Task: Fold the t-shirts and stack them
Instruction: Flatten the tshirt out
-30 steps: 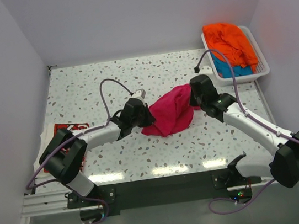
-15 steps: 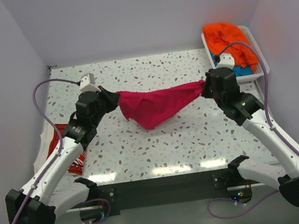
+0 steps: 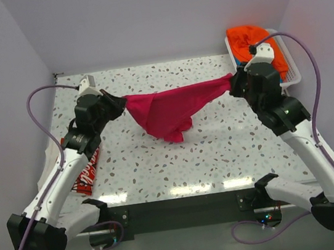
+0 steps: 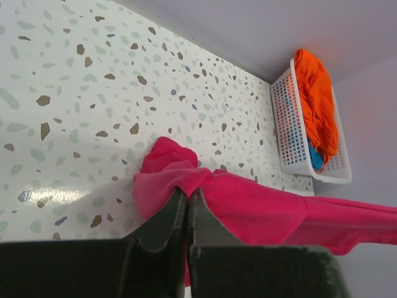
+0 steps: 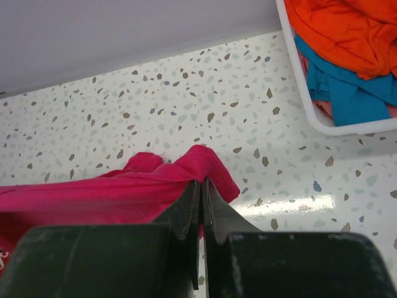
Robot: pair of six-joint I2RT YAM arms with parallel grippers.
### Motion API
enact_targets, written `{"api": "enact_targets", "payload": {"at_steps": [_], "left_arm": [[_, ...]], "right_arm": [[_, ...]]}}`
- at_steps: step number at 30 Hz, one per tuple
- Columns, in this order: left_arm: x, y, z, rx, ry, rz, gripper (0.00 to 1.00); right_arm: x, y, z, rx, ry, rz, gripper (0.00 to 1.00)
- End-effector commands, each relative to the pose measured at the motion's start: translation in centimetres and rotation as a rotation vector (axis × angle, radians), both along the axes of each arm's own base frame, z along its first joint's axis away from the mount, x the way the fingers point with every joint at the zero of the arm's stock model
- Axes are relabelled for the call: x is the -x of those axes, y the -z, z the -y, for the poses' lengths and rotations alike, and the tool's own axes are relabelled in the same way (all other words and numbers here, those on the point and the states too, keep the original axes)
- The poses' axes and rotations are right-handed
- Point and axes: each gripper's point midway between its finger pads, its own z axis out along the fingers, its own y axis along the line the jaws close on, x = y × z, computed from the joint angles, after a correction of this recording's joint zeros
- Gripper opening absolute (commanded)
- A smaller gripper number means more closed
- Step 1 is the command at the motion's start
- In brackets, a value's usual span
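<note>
The magenta-pink t-shirt [image 3: 168, 108] hangs stretched in the air between my two grippers, its middle sagging toward the table. My left gripper [image 3: 119, 102] is shut on its left end; the cloth bunches at the tips in the left wrist view [image 4: 186, 191]. My right gripper [image 3: 234, 81] is shut on its right end, seen in the right wrist view [image 5: 201, 181]. The orange t-shirt [image 3: 253, 41] lies on top in the white basket [image 3: 294, 76], with the teal-blue t-shirt [image 5: 347, 93] under it. The red t-shirt with white lettering [image 3: 86, 170] lies at the table's left edge, partly behind my left arm.
The basket stands at the far right corner of the speckled table [image 3: 220, 148]. Walls close in the left, far and right sides. A purple cable loops above each wrist.
Both grippers have risen and moved apart, from the table's middle to the far left and far right. The magenta-pink shirt went from a bunched heap to a taut hanging span.
</note>
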Motion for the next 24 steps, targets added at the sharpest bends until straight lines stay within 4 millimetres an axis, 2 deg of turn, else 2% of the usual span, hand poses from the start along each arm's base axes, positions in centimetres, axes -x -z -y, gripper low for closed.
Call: {"api": "enact_targets", "payload": {"at_steps": [1,3,4,5,6,7,8,9,10,12,13,15,16,17,18,19,21,22,23,24], "left_arm": [[-3.8,-1.7,-1.3,0.065,-0.051,0.038,0.0],[-5.6,-2.2,-0.8,0.098,-0.02,0.045,0.0],[-7.6,-2.7,-1.2,0.103,-0.03,0.049,0.0],[-8.4,-3.3,-1.0,0.108,-0.003,0.059,0.0],[-9.1,-4.2,-1.1,0.112,-0.002,0.073,0.0],[-10.4,-6.1,-1.7,0.121,-0.008,0.104,0.0],[-10.8,-7.3,-2.0,0.126,-0.004,0.125,0.0],[-10.9,-8.5,-2.0,0.128,0.009,0.142,0.0],[-11.1,-11.5,-2.5,0.129,0.001,0.197,0.0],[-10.8,-13.7,-3.3,0.098,-0.018,0.223,0.0],[-10.0,-16.3,-3.9,0.095,-0.029,0.275,0.0],[-8.9,-18.0,-4.6,0.09,-0.043,0.312,0.0],[-7.6,-18.8,-4.8,0.093,-0.047,0.336,0.0],[-7.0,-18.7,-4.9,0.102,-0.049,0.337,0.0],[-6.4,-18.5,-4.9,0.111,-0.047,0.333,0.0],[-5.5,-16.7,-4.8,0.119,-0.042,0.305,0.0],[-4.5,-14.3,-4.5,0.164,-0.028,0.268,0.0],[-3.5,-11.2,-4.0,0.211,-0.016,0.225,0.0],[-2.8,-8.2,-4.0,0.227,-0.024,0.165,0.0],[-2.1,-7.4,-3.2,0.26,0.018,0.187,0.0]], "right_arm": [[-2.2,-3.2,1.0,0.027,0.055,0.059,0.0],[-3.8,-3.8,0.3,0.007,0.03,0.062,0.0],[-5.0,-4.5,-0.2,0.002,0.024,0.071,0.0],[-5.8,-5.1,-0.1,0.0,0.032,0.083,0.0],[-6.5,-5.8,-0.2,0.0,0.027,0.098,0.0],[-7.1,-7.9,-0.3,-0.018,0.01,0.135,0.0],[-8.1,-7.9,-0.6,-0.018,0.005,0.128,0.0],[-8.5,-8.8,-0.7,-0.018,-0.003,0.146,0.0],[-8.5,-10.9,-0.8,-0.03,-0.015,0.191,0.0],[-9.2,-12.0,-1.2,-0.035,-0.028,0.21,0.0],[-9.0,-14.0,-1.2,-0.048,-0.033,0.25,0.0],[-9.6,-14.8,-1.5,-0.051,-0.041,0.259,0.0],[-9.6,-15.9,-1.4,-0.054,-0.043,0.28,0.0],[-9.8,-16.0,-1.5,-0.05,-0.043,0.277,0.0],[-10.4,-14.9,-1.5,-0.038,-0.041,0.242,0.0],[-10.5,-14.7,-1.5,-0.037,-0.043,0.231,0.0],[-10.8,-12.8,-1.0,-0.028,-0.036,0.175,0.0],[-11.0,-10.4,-0.5,-0.016,-0.026,0.117,0.0],[-11.0,-9.1,-0.1,-0.008,-0.017,0.089,0.0],[-11.0,-7.6,0.5,-0.003,-0.001,0.055,0.0]]}}
